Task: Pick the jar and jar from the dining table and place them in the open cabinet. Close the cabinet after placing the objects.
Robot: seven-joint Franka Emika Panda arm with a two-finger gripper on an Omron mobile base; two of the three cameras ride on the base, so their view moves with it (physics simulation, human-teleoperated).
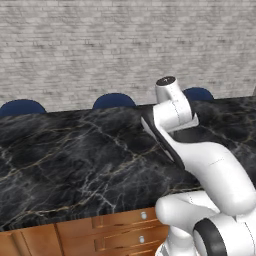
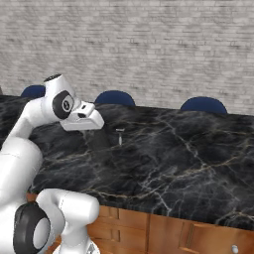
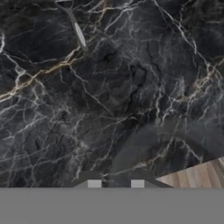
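Base views flanking — dining table (image 1: 75,155) shared

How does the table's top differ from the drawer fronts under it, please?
The top is black marble with white and gold veins; the drawer fronts are orange-brown wood. The top lies flat, while the drawer fronts stand upright beneath its edge. The drawer fronts carry small round silver knobs; the top carries a thin utensil. Both belong to one table.

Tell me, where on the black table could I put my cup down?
Almost anywhere: the dining table is bare marble from the drawer edge to the blue chairs. Keep off the small silver utensil and the spot under the gripper.
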